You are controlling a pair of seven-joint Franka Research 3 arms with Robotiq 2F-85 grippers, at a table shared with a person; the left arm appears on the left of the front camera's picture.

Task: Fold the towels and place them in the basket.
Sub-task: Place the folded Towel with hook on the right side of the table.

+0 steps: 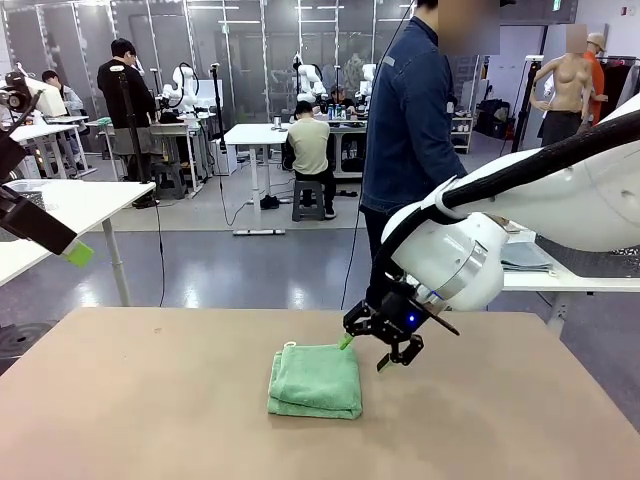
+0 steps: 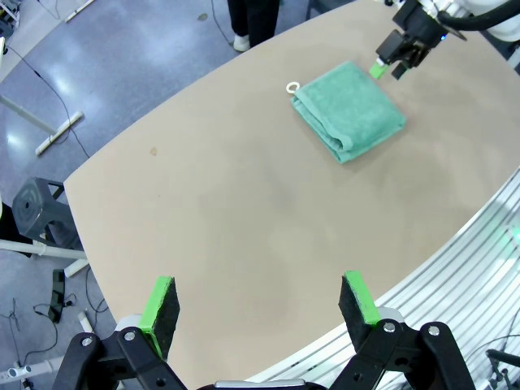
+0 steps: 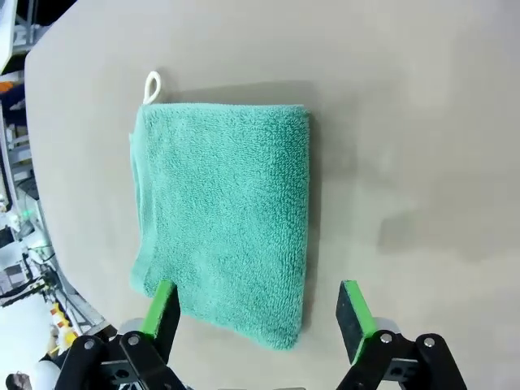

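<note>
One mint-green towel [image 1: 316,380] lies folded into a thick square on the tan table [image 1: 150,400], its white loop [image 1: 289,346] at the far left corner. My right gripper [image 1: 365,354] hovers open just above the towel's far right corner, touching nothing. In the right wrist view the towel [image 3: 223,219] lies below the open right gripper [image 3: 260,313], with its near edge between the green pads [image 3: 162,313]. My left gripper [image 2: 258,301] is open and holds nothing, high over the table's left side, far from the towel [image 2: 349,110]. The basket is on the white table behind my left gripper.
A person in a blue denim jacket [image 1: 410,110] stands at the far side of the table. Bare tabletop [image 2: 227,203] surrounds the towel. An aluminium rail [image 2: 479,252] runs along the robot's side of the table. Other tables stand farther back.
</note>
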